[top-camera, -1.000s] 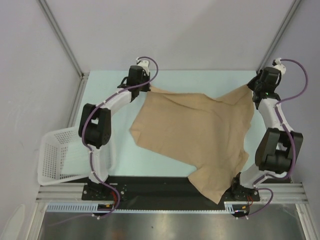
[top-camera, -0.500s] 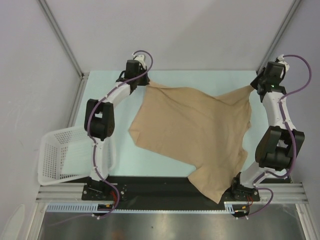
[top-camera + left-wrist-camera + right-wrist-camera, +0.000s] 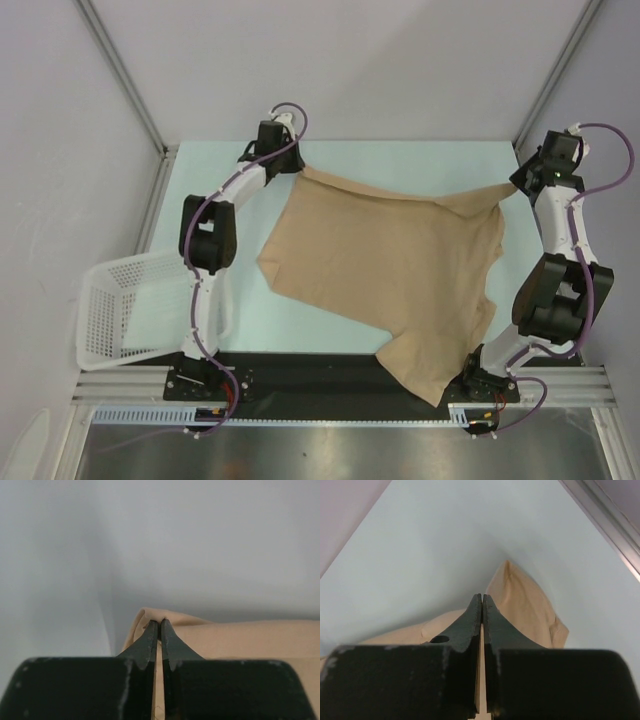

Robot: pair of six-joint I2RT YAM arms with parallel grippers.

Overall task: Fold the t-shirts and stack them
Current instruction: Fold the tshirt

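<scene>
Tan cloth fills the middle of my overhead view: the t-shirt [image 3: 390,265] lies spread on the pale bench [image 3: 255,315], to the right of the white basket [image 3: 115,310] and not touching it. The basket sits tilted at the bench's left side.

Farther back than the basket and a little to its right, the left gripper [image 3: 292,165] meets the shirt's far left corner. On its wrist camera I see the left gripper [image 3: 159,623] pressed together, with a small fold of the t-shirt [image 3: 240,640] pinched at the tips.

Far to the right of the basket, the right gripper [image 3: 515,185] has the shirt's far right corner, which is drawn out into a point. On that wrist camera the right gripper [image 3: 482,597] is closed tight on the t-shirt [image 3: 525,610], and a sliver of tan shows in the slit between the jaws.

The shirt's far edge runs between the two grippers. Its near end, level with the basket's front and well to the right of it, hangs over the black rail [image 3: 330,375] along the bench's near edge.
</scene>
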